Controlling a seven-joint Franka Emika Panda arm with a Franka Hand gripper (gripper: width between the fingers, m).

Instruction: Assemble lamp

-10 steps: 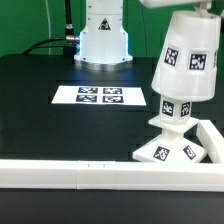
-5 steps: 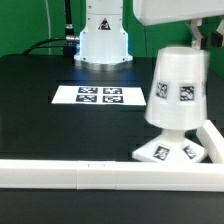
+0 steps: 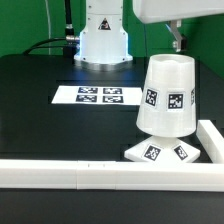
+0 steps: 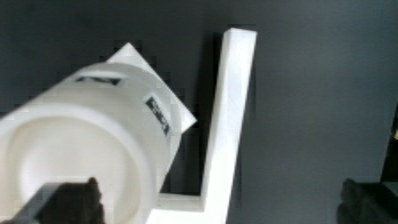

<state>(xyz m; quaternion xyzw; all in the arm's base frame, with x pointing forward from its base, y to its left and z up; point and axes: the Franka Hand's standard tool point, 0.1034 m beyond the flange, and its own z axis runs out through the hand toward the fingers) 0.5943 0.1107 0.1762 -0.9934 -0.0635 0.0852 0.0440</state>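
Note:
The white tapered shade (image 3: 168,95) stands with its wide end down over the flat square base (image 3: 155,152), leaning a little. The bulb is hidden under it. Tags show on the shade and the base. My gripper (image 3: 180,38) hangs above the shade's top at the exterior view's right, apart from it. In the wrist view the shade (image 4: 89,120) lies below, with a corner of the base (image 4: 128,55) showing behind it. My gripper (image 4: 217,205) is open and empty, with the dark fingertips (image 4: 63,205) wide apart.
The long white rail (image 3: 90,172) runs along the front and turns up the exterior view's right side (image 3: 212,138), close to the base; it also shows in the wrist view (image 4: 231,110). The marker board (image 3: 100,96) lies mid-table. The arm's white pedestal (image 3: 103,38) stands behind.
The shade has come down over the base and turned. Shade and base have shifted toward the exterior view's left. My gripper has come down a little and let go of the shade.

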